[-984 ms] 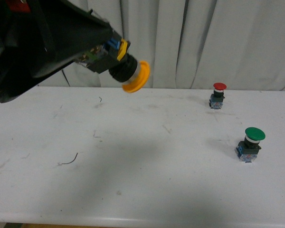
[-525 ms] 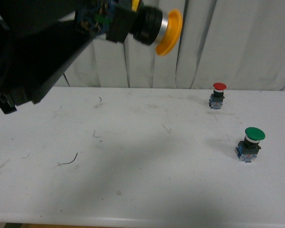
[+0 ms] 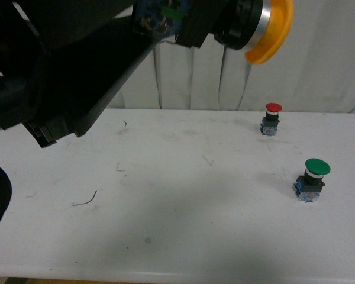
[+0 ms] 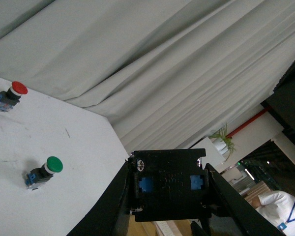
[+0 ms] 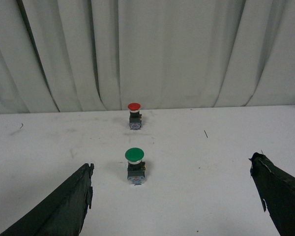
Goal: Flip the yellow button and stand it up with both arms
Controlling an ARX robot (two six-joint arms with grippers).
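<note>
yellow button (image 3: 242, 23), orange-yellow cap, silver collar, sideways aloft, clamped in left end effector (image 4: 169, 172)

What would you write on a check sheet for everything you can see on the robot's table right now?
Surface: white table, scuffed, with small dark marks.
Job's things: yellow button held high in the air, lying sideways, cap toward the robot's right.
Clutter: red button and green button stand upright on the table's right side; a thin curled strand lies on the left.
Claws: left claw shut on the yellow button's dark base; right claw open and empty.
Cables: a black curved loop at the robot's left arm.
Surroundings: pale curtain behind the table.
</note>
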